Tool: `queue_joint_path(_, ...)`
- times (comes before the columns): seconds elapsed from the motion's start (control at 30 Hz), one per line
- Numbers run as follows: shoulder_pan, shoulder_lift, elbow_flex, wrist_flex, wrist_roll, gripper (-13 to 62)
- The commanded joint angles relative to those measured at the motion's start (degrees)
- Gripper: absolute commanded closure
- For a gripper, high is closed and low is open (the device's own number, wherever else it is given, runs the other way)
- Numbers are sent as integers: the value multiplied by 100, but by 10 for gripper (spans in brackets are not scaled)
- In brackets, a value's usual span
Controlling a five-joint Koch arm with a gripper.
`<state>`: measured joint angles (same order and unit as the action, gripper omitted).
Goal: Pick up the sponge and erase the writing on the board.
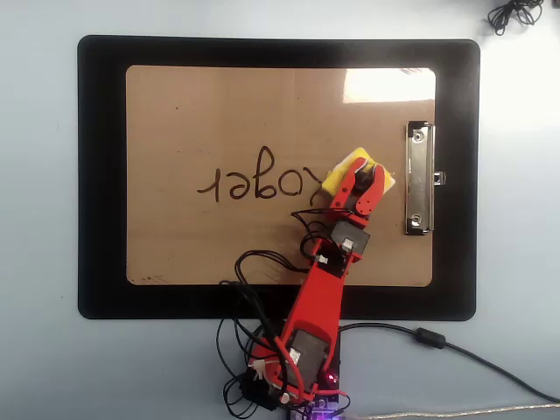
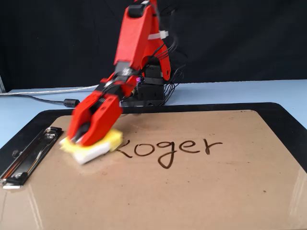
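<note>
The yellow sponge with its white underlayer lies on the tan board, between the writing and the silver clip. My red gripper is down over the sponge with a jaw on either side, shut on it; in the fixed view both look blurred. The writing "Roger" runs across the middle of the board, and its R end sits right against the sponge and is partly hidden. The sponge's black dot is covered by the gripper.
A black mat frames the board on a pale blue table. The arm's base and loose wires sit at the mat's near edge in the overhead view. A black cable runs off to the right. The clip lies beside the sponge.
</note>
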<state>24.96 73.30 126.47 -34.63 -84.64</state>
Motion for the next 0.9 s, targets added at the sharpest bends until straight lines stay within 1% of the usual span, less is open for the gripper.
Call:
queue_joint_path(0.0,97,53,352,-378,-79,574)
queue_joint_path(0.07,105,492,1116,-721,-79,574)
queue_joint_path(0.17,62,1573,2496,-1028,-79,574)
queue_joint_path(0.3,-9,2663,3445,-1011,-79,574)
queue_joint_path(0.37,-185,2619,3489,-1011,-79,574)
queue_joint_path(0.43,-606,2285,3243,-1055,-97,574)
queue_joint_path(0.53,-1450,1371,2320,-1072,-132,574)
queue_joint_path(0.67,-1881,316,1134,-1072,-202,574)
queue_joint_path(0.77,-1872,396,1143,-1063,-202,574)
queue_joint_path(0.87,-1802,1301,2188,-1072,-202,574)
